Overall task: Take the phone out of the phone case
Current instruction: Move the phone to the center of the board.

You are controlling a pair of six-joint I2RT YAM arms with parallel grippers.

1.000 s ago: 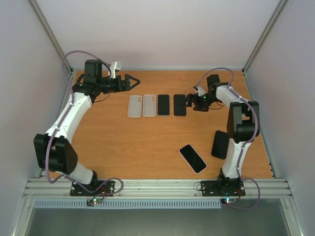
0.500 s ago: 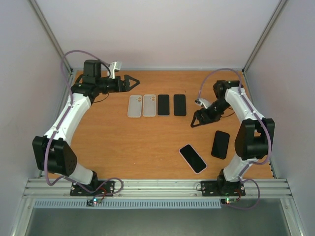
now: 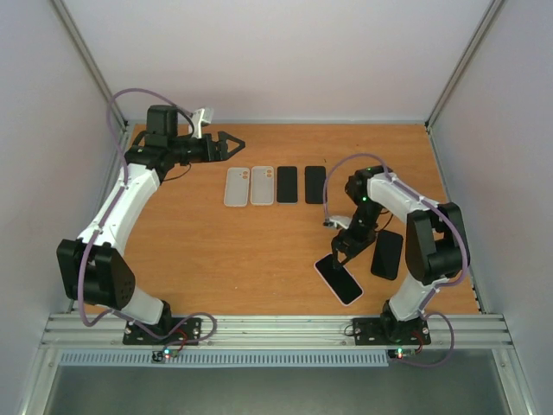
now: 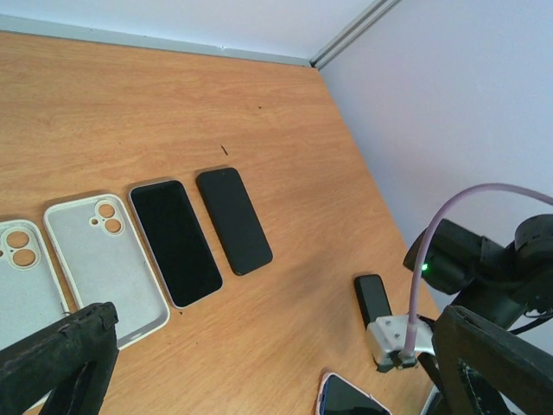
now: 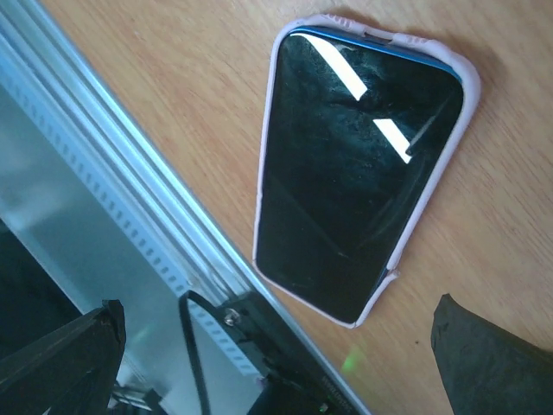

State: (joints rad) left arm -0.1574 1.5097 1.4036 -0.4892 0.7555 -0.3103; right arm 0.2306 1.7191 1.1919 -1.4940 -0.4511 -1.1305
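A dark-screened phone (image 3: 338, 278) lies face up in a pale pink phone case (image 3: 318, 266) near the table's front edge. In the right wrist view the phone (image 5: 359, 177) fills the upper middle. The case rim (image 5: 265, 156) runs round it, and a blue phone edge shows at the top. My right gripper (image 3: 340, 253) hovers open over the phone's far end, touching nothing. In its own view the right gripper (image 5: 276, 346) has both dark fingers spread wide. My left gripper (image 3: 232, 143) stands open at the back left. In its own view the left gripper (image 4: 276, 372) is empty.
Two pale empty cases (image 3: 237, 187) (image 3: 262, 185) and two black phones (image 3: 287, 184) (image 3: 315, 184) lie in a row at the back. Another black phone (image 3: 386, 254) lies right of the cased one. The aluminium rail (image 3: 276, 328) runs along the front edge.
My right arm has swung from the back row of phones down and forward to just above the cased phone. The left arm has not moved.
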